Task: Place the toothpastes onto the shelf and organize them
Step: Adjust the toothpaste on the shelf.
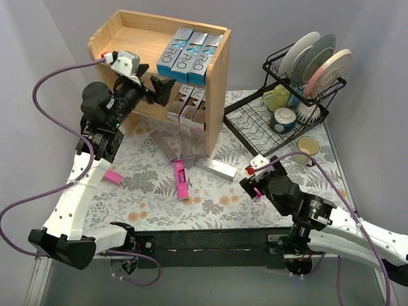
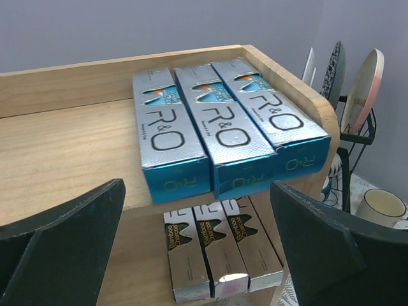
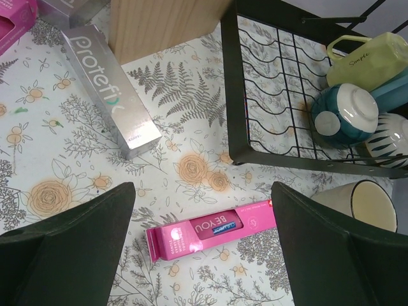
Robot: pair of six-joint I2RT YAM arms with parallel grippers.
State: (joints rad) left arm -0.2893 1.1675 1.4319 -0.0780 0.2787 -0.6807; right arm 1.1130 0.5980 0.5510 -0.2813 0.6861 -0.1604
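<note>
Currently my left gripper [image 1: 155,89] hangs wide open and empty before the shelf [image 1: 218,83]. Three blue-and-silver toothpastes [image 1: 190,57] lie side by side at the right of its top level; three black-gold boxes [image 1: 189,108] sit on the lower level. My right gripper [image 3: 203,255], equally spread and holding nothing, hovers above a pink box [image 3: 210,231] on the table [image 1: 146,210]. A silver box [image 1: 217,167] lies left of it; other loose boxes [image 1: 162,145], apparently grey, crowd the shelf foot.
</note>
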